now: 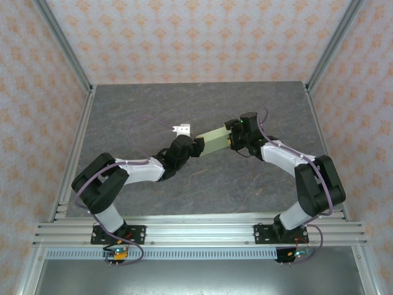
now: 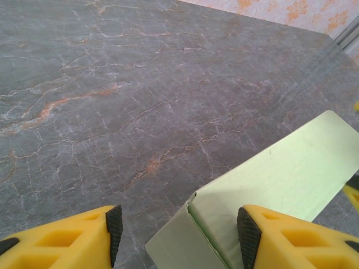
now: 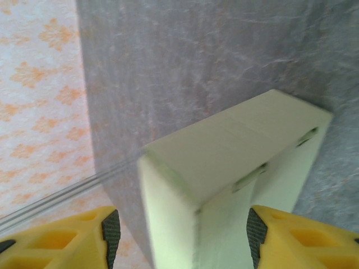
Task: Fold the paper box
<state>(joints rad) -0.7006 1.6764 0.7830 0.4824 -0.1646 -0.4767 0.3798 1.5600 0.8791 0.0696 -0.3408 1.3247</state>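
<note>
Paper box (image 1: 214, 141) closed up, end-on between both grippers above the grey table (image 2: 112, 84) — left gripper (image 2: 179, 230) spread wide, box corner just beside one pad (image 2: 248, 235), well clear of the other — right gripper (image 3: 182, 230) likewise spread, box end between its fingers, gap at one pad.

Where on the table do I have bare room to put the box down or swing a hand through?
Free: the grey marbled tabletop between the pale green paper box and the back wall, and the near strip just ahead of the aluminium rail. Crowded: the centre, where the left hand and right hand meet at the box.
</note>
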